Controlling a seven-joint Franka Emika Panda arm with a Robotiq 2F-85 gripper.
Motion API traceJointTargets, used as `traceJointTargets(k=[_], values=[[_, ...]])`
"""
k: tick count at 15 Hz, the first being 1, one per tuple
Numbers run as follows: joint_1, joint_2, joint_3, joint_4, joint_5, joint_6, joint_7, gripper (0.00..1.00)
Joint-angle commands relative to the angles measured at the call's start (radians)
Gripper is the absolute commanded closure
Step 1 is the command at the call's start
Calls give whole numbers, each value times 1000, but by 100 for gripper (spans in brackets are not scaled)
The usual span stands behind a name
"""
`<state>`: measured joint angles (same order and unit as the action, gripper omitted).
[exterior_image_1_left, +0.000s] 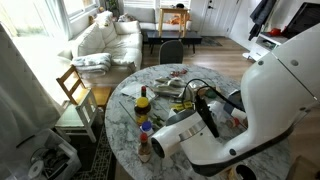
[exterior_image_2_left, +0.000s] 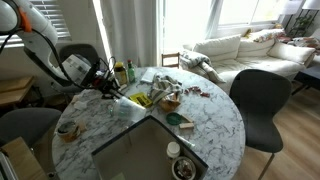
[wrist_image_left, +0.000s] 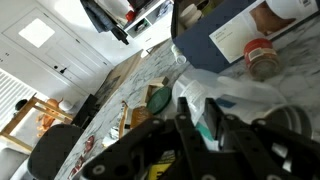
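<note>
My gripper (wrist_image_left: 196, 103) is low over the round marble table (exterior_image_2_left: 215, 125), well in from its edge in both exterior views (exterior_image_1_left: 205, 104) (exterior_image_2_left: 108, 86). In the wrist view the two black fingers stand close together. A clear plastic tub shows in the narrow gap between them, and the fingers are opening. A small jar with a red lid (wrist_image_left: 262, 60) and a dark blue and white box (wrist_image_left: 232, 35) lie just beyond the tub.
Bottles (exterior_image_1_left: 143, 104) stand near the table edge, with a red-capped bottle (exterior_image_1_left: 145, 146) closer. A yellow packet (exterior_image_2_left: 141, 100), a bowl (exterior_image_2_left: 170, 98), a green lid (exterior_image_2_left: 173, 119) and a grey square tray (exterior_image_2_left: 150, 152) are on the table. A dark chair (exterior_image_2_left: 262, 100) and a white sofa (exterior_image_1_left: 105, 40) stand around.
</note>
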<state>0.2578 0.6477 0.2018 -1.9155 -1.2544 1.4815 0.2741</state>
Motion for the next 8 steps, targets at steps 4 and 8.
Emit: traceJointTargets(k=[4,8], values=[[-5,-89,2,-70,11,3,-2,23],[-11,-134,13,-75,48,23,17,0]])
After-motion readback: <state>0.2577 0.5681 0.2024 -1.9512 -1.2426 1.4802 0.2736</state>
